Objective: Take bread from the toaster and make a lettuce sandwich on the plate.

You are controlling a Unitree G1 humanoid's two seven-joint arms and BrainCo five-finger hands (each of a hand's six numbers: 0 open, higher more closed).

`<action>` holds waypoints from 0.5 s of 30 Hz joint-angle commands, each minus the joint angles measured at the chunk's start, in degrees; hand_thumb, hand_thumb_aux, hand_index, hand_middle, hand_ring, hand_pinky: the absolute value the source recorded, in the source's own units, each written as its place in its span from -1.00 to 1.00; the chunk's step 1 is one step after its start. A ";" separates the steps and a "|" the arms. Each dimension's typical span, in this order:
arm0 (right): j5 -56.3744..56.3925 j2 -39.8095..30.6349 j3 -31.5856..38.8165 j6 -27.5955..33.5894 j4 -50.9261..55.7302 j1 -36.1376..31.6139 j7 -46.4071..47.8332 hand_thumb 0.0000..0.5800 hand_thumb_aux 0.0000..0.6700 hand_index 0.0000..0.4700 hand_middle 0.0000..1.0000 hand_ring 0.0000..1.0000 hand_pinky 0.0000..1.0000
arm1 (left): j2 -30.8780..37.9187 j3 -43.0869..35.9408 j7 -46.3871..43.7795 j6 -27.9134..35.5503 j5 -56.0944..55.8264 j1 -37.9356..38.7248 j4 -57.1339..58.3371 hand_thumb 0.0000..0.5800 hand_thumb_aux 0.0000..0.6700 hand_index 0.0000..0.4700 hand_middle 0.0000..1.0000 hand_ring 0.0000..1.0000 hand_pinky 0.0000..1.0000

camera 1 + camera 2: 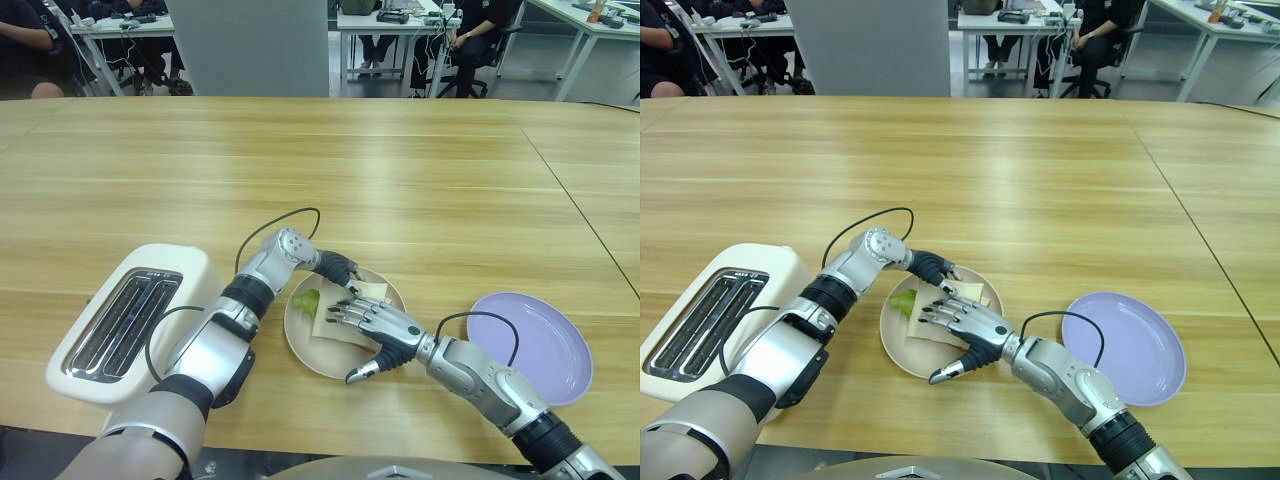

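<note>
Right hand (pixel 378 322): held flat, fingers stretched out and slightly fanned, palm down over the pale square slice of toasted bread (pixel 335 328). The thumb sticks out toward the near rim. It grips nothing and hovers just above the slice.

Left hand (pixel 338 268): at the far rim of the same plate, at the far corner of the same slice of bread (pixel 372 291). Cannot tell whether it grips that slice or only touches it.

Green crinkled lettuce leaf (pixel 306 302): lies at the left edge of the slice and seems partly tucked under it. How much is covered cannot be told, since the right hand hides the middle of the stack.

All of this sits on the round beige plate (pixel 303 352). The round lilac plate (pixel 545 350) lies well apart to the right. The white two-slot toaster (pixel 175 272) stands to the left on the light wooden table (pixel 400 180).

Judged stage: assembly, with bread and lettuce already on the plate.

Risks:
- A flat palm could drag the slice sideways as it lifts or slides, exposing the lettuce or pushing it over the left rim.
- Both hands crowd one small plate, so they could collide, or one could knock the slice off the rim.
- Downward pressure near the plate edge could tip or shift the plate.
- The lettuce is off-centre and may stay half outside the sandwich.
</note>
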 commanded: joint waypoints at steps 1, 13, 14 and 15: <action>0.25 -0.32 1.11 3.07 6.52 0.37 3.12 -1.00 -1.00 -1.00 -1.00 -1.00 -1.00 | -1.50 -0.26 -1.08 -1.58 -0.55 -0.71 -0.99 -0.27 -0.59 -0.60 0.07 0.07 0.07; 4.10 0.22 2.45 3.15 7.09 0.11 5.55 -1.00 -1.00 -1.00 -1.00 -1.00 -1.00 | -1.16 4.26 1.41 -0.24 -3.63 -1.97 -10.22 -1.00 -1.00 -1.00 0.09 0.09 0.09; 4.23 0.29 2.50 3.14 7.28 -0.06 5.54 -1.00 -1.00 -1.00 -1.00 -1.00 -1.00 | -1.15 4.84 2.03 0.04 -3.92 -2.47 -11.28 -1.00 -1.00 -1.00 0.07 0.07 0.07; 4.29 0.31 2.58 3.13 7.38 -0.13 5.51 -1.00 -1.00 -1.00 -1.00 -1.00 -1.00 | -1.14 5.33 2.63 0.07 -4.11 -2.89 -12.35 -1.00 -1.00 -1.00 0.07 0.07 0.07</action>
